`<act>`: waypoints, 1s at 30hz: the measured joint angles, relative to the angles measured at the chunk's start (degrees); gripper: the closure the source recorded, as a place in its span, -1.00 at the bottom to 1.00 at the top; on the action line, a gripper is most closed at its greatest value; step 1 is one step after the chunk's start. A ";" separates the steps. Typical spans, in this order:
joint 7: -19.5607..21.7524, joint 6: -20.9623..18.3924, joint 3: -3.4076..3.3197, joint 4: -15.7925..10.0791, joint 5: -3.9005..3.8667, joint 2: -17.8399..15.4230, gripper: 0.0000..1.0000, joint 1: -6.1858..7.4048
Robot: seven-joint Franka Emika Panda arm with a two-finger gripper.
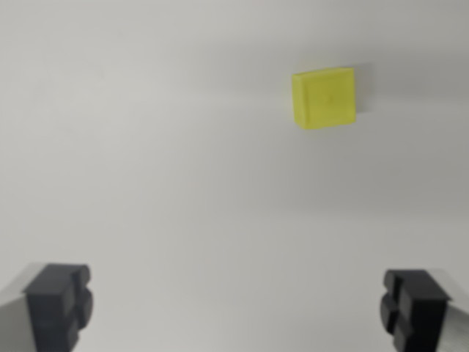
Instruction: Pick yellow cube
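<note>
Yellow cube [324, 98] sits up at one o'clock on the bench [161, 161], nowhere near the wide-open, empty fingers [58, 304]. Dropping straight down probably misses it.

Below me I see only a plain surface [183, 183], white to light grey, matte and without any pattern or edge. It fills the whole view. The light is soft and even; the upper part looks a little darker than the lower part.
</note>
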 joint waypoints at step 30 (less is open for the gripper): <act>-3.59 7.60 -0.01 -3.39 0.10 4.09 -1.00 -2.19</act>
